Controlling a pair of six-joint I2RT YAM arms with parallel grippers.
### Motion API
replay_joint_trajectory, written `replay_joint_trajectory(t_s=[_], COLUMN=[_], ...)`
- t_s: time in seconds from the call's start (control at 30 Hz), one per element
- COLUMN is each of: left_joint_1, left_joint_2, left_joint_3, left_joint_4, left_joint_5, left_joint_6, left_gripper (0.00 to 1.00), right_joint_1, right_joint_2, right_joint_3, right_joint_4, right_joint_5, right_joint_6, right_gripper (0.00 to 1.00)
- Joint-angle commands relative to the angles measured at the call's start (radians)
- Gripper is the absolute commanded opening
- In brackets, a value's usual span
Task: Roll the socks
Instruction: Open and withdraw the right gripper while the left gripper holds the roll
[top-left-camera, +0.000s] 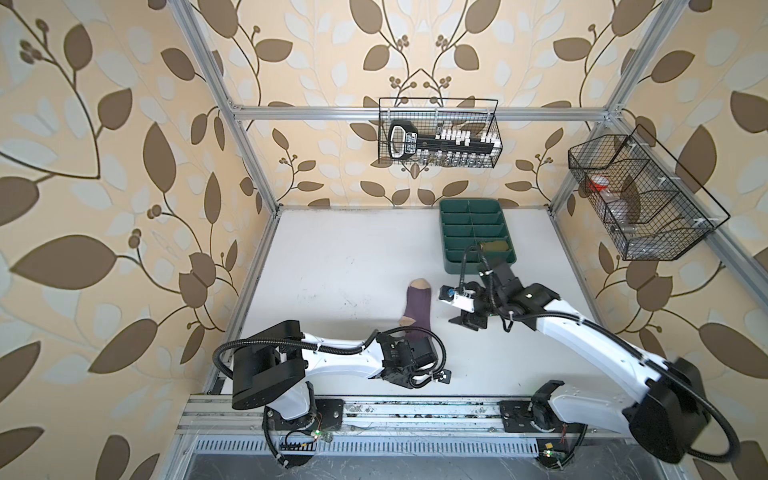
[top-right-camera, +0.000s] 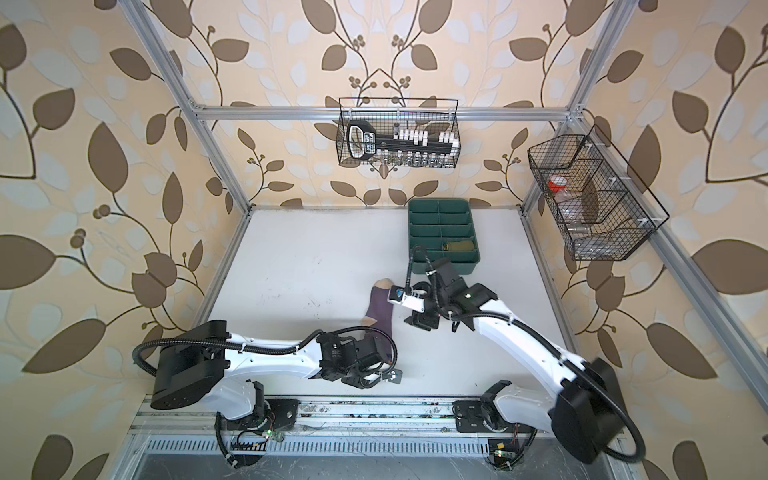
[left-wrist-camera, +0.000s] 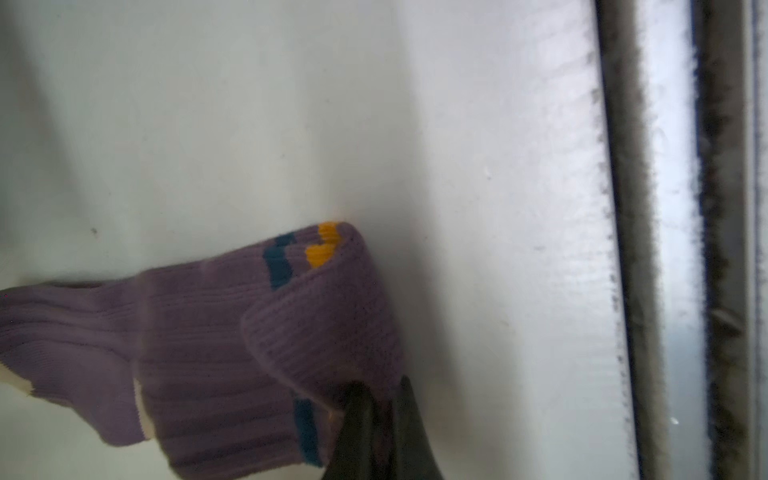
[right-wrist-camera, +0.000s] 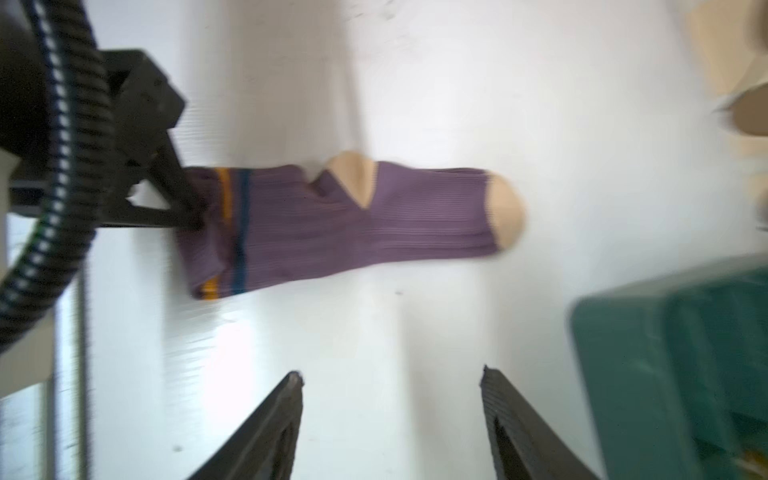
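In both top views the purple sock (top-left-camera: 419, 307) lies flat on the white surface (top-left-camera: 332, 257), toe pointing at the back wall. The olive sock (top-left-camera: 493, 246) sits rolled up in the green tray (top-left-camera: 453, 266), in the right compartment of the second row from the arms.

Left wrist view: the left hand (left-wrist-camera: 380, 399) is pinched tight on the purple sock's cuff, which is folded over.

Right wrist view, bit blurry: the right hand (right-wrist-camera: 390, 376) has its jaws spread wide and holds nothing. It hangs above bare surface beside the sock.
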Motion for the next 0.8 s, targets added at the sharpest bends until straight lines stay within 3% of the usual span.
replay_joint_trajectory(t_s=[0.0, 0.07, 0.13, 0.27, 0.4, 0.47, 0.53, 0.77], left_joint_1=[0.045, 0.088, 0.131, 0.204, 0.223, 0.234, 0.253, 0.316], left_joint_2=[0.063, 0.080, 0.103, 0.182, 0.215, 0.222, 0.244, 0.261], left_joint_3=[0.060, 0.109, 0.169, 0.283, 0.282, 0.251, 0.233, 0.145], left_joint_4=[-0.148, -0.190, -0.244, -0.339, -0.280, -0.227, -0.196, -0.038], left_joint_5=[0.172, 0.237, 0.312, 0.500, 0.632, 0.664, 0.698, 0.828], left_joint_6=[-0.024, -0.044, -0.073, -0.196, -0.332, -0.380, -0.424, -0.535], left_gripper=[0.00, 0.00, 0.00, 0.00, 0.00, 0.00, 0.00, 0.00], right_joint_1=[-0.059, -0.083, -0.086, -0.081, -0.011, 0.058, 0.168, 0.677], right_joint_2=[-0.157, -0.249, -0.348, -0.513, -0.638, -0.681, -0.702, -0.599], right_joint_3=[-0.053, -0.078, -0.095, -0.117, -0.149, -0.157, -0.165, -0.256], right_joint_4=[0.206, 0.274, 0.283, 0.203, 0.102, 0.001, -0.092, -0.232], right_joint_5=[0.195, 0.288, 0.301, 0.169, 0.081, 0.046, 0.081, 0.425], right_joint_6=[0.033, 0.057, 0.036, -0.089, -0.237, -0.348, -0.414, -0.308], right_gripper=[0.71, 0.74, 0.76, 0.74, 0.70, 0.69, 0.69, 0.67])
